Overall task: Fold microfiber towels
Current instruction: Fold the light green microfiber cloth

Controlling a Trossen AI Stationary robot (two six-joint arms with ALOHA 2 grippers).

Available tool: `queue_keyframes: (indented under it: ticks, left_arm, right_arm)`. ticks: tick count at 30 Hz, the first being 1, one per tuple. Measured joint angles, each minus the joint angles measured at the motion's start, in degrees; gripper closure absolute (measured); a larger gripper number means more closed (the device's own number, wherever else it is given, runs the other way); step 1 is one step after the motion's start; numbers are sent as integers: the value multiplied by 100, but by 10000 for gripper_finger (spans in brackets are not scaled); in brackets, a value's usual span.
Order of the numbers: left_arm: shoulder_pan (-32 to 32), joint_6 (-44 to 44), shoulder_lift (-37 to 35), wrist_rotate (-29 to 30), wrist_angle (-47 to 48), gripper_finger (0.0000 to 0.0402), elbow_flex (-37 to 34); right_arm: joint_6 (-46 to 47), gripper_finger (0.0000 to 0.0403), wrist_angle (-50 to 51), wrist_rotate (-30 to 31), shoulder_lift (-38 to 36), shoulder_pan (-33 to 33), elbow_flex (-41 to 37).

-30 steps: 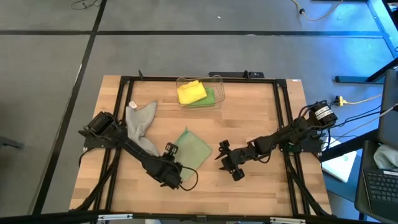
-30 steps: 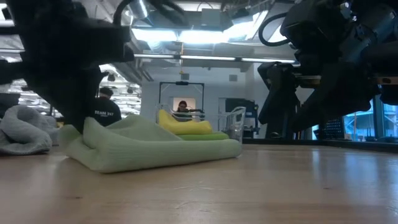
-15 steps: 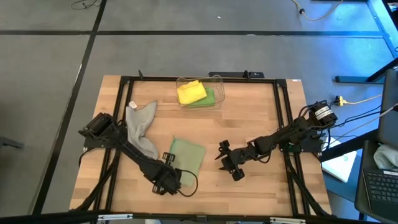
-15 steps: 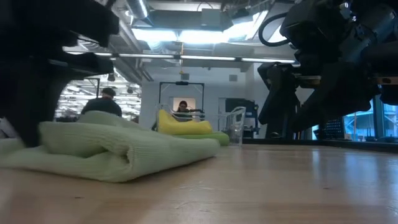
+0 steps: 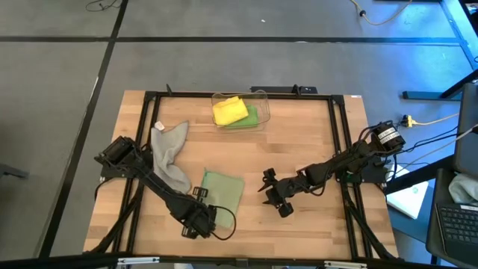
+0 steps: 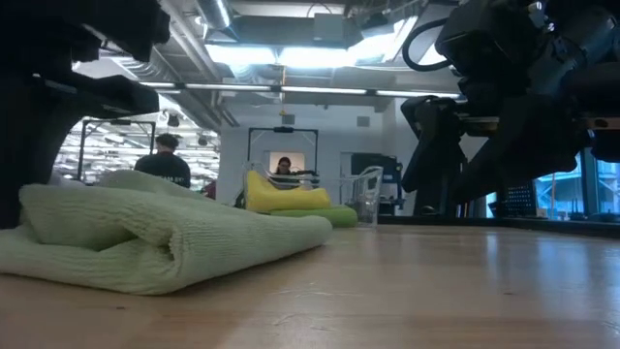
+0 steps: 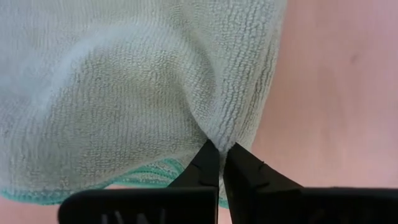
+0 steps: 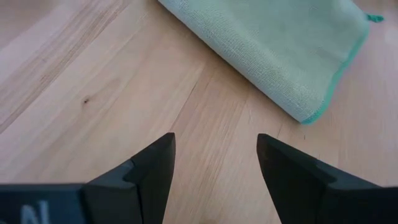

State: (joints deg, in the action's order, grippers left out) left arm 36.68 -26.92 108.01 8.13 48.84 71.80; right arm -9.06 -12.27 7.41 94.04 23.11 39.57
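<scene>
Left wrist view, left hand (image 7: pixel 220 163) pinching sage towel (image 7: pixel 124 93), right hand (image 8: pixel 214 165) spread beside it

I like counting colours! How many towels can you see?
4. The pale green towel lies mid-table, pinched by the left fingers. The grey towel lies beside the left arm. The yellow towel and bright green towel sit in the bin.

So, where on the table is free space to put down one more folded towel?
Bare wood lies between the clear bin and the right gripper, and along the near edge below it. The left side is crowded: grey towel, sage towel, left gripper.
</scene>
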Motion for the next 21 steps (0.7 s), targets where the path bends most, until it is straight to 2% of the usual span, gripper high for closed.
queue_keyframes:
  ticks: [4, 11, 21]
  left_arm:
    - [-80, 22, 0, -104, -2, 395, 199]
    - [-114, 59, 0, -56, 11, 351, 324]
    - [-98, -147, 0, -36, -26, 347, 324]
  right_arm:
    - [0, 173, 0, -1, 0, 0, 0]
    - [45, 173, 4, -12, 0, 0, 0]
    - [122, 173, 4, -159, 0, 2, 0]
